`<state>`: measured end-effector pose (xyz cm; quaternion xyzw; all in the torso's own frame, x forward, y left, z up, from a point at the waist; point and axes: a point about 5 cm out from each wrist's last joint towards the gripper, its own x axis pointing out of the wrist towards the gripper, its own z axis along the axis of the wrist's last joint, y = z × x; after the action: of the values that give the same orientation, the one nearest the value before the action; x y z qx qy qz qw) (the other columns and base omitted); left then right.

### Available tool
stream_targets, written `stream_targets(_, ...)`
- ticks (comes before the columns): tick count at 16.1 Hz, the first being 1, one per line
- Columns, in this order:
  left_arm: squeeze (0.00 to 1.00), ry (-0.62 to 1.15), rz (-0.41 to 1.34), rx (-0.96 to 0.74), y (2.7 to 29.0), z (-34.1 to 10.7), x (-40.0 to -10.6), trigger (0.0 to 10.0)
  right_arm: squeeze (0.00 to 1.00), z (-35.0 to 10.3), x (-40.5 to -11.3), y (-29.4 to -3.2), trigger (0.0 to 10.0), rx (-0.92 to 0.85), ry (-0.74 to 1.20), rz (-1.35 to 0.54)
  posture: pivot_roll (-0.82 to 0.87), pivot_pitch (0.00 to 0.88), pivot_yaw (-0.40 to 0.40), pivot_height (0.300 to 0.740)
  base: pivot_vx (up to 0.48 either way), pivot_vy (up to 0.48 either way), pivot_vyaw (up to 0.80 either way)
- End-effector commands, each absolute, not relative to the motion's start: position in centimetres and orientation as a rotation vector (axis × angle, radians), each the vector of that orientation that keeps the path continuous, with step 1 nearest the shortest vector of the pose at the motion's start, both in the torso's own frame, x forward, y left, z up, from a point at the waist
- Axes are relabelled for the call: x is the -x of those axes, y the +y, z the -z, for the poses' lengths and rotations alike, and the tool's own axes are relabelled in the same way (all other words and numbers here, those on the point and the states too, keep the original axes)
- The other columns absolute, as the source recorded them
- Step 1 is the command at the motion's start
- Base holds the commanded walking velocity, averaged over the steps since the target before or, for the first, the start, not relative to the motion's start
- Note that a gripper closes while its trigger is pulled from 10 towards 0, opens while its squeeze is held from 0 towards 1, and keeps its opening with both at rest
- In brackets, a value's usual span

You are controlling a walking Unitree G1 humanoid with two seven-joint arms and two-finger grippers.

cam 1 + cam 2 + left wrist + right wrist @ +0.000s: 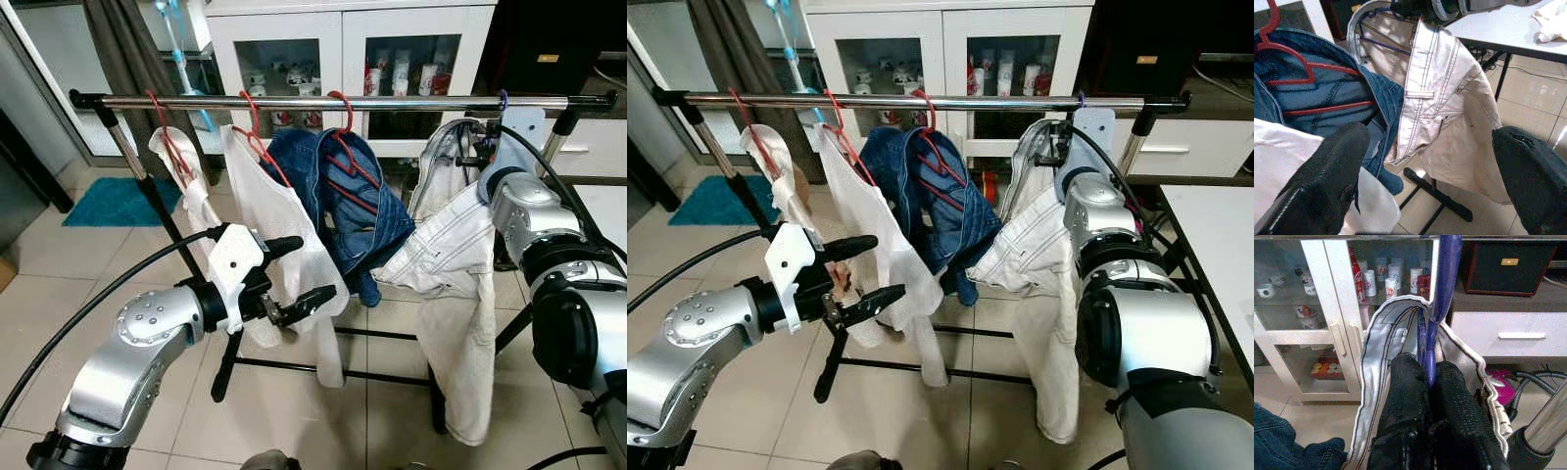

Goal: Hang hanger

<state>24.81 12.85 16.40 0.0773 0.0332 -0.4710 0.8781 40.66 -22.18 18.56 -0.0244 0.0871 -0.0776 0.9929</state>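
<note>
- My right claw (1426, 382) is clamped on the neck of the purple hanger (1442, 289), raised near the right end of the rail (392, 101) so its hook can seat over the bar.
- The white jacket (456, 264) hangs from that hanger.
- My left claw (292, 276) waits spread and empty below the rail's left half, before the white shirt (279, 220), out of the way.

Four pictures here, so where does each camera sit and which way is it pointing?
Left eye, head: looks down at the clothes rail; both arms show.
Right eye: same scene, shifted sideways.
Left wrist: along the open left end effector toward the white jacket.
Right wrist: along the right end effector, shut on the purple hanger.
Shared: the jacket.
</note>
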Motion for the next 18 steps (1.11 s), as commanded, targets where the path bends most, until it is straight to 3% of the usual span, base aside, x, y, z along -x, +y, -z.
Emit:
stream_targets(1,0.0,0.044,0.97,-0.151,13.0,-17.2,-25.0,10.0,0.0,-17.4,-40.3,-22.4,10.0,0.012,0.203,0.167,0.08,0.065,0.121,0.74,0.0,0.0,0.0)
stream_targets(2,0.0,0.037,0.967,-0.143,13.0,-17.3,-25.0,10.0,1.0,-17.7,-40.3,-22.6,10.0,0.022,0.173,0.167,0.08,0.064,0.122,0.74,0.0,0.0,0.0)
stream_targets(7,0.0,-0.023,0.957,-0.1,12.3,-18.0,-25.7,10.0,1.0,-19.3,-40.1,-22.6,10.0,0.072,-0.024,0.08,0.04,0.04,0.132,0.74,0.0,0.0,0.0)
stream_targets(10,0.0,-0.044,0.949,-0.079,12.0,-18.3,-26.2,10.0,1.0,-19.6,-39.3,-21.7,10.0,-0.021,-0.127,-0.009,0.01,0.023,0.132,0.74,0.0,0.0,0.0)
stream_targets(16,0.0,-0.008,0.739,-0.093,13.3,-16.8,-27.3,10.0,1.0,-19.5,-32.4,-19.0,10.0,-0.092,-0.224,-0.127,-0.05,0.003,0.118,0.74,0.0,0.0,0.0)
stream_targets(18,0.0,0.003,0.511,-0.01,15.0,-15.8,-26.4,10.0,1.0,-17.5,-27.8,-16.5,10.0,-0.091,-0.156,-0.196,-0.07,0.0,0.109,0.74,0.0,0.0,0.0)
